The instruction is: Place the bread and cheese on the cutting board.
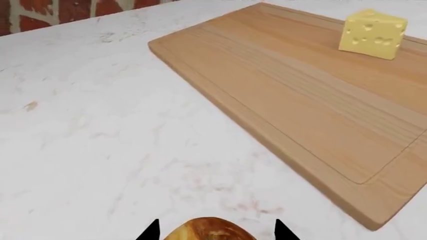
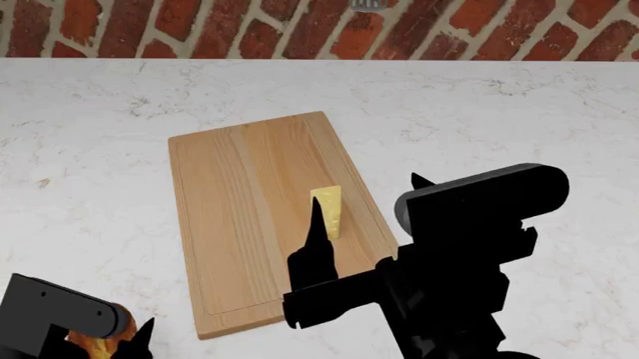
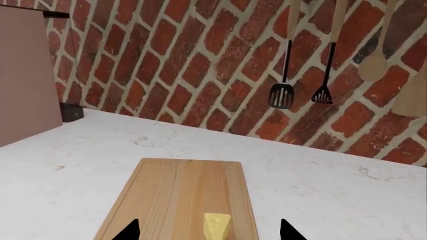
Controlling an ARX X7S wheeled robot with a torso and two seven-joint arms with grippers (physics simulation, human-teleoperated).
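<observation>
Yellow cheese (image 2: pixel 331 211) already sits on the board (image 2: pixel 239 224); left pincer (image 1: pixel 217 231) grips bread (image 1: pixel 210 230) above the worktop (image 1: pixel 93 125) for delivery; right pincer (image 3: pixel 208 231) wide

You get bright, even, flat light in all three views, with no glare on the white marble counter (image 2: pixel 499 120). Shadows are nearly missing: the cheese (image 1: pixel 372 34) casts almost none on the cutting board (image 1: pixel 293 105). Everything renders sharp from near to far, without edge distortion. The right arm (image 2: pixel 469 254) reads pure black, detail lost.
</observation>
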